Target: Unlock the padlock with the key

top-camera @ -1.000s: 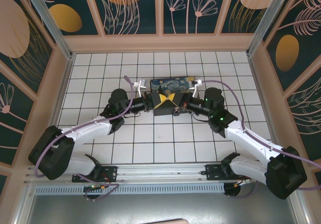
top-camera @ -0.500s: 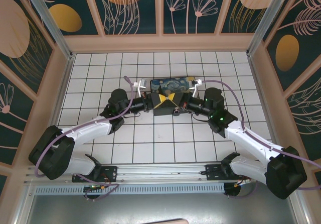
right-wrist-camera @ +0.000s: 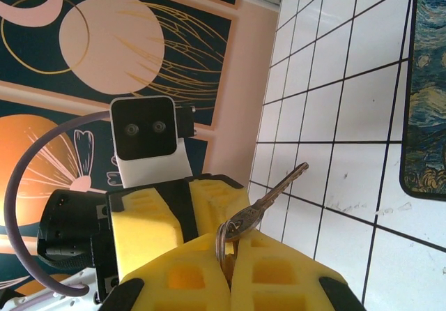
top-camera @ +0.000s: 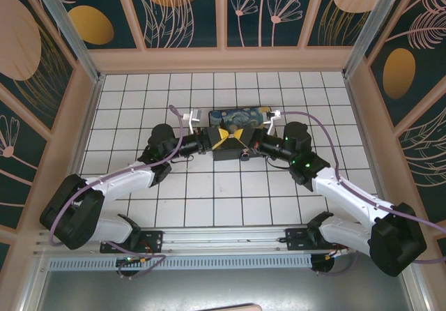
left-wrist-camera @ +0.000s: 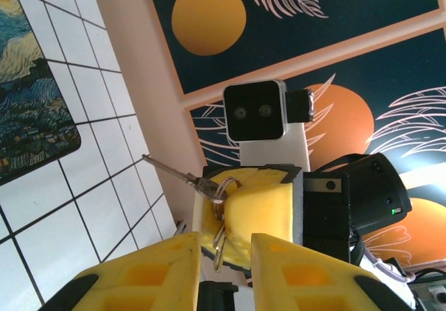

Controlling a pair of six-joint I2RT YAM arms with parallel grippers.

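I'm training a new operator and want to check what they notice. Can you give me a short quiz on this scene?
1. True or false: the right hand is shut on the key.
2. The two hands: A) face each other, B) both point at the back wall, C) lie flat on the tiles.
3. Fill in: the left hand is ____ (open or shut).
Key: 1 true; 2 A; 3 open.

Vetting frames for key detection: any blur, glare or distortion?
Top external: even light, soft shadows, sharp; the walls splay outward from the wide lens. Left wrist: key crisp, no motion blur. Right wrist: key crisp; tiles bright but not blown out.
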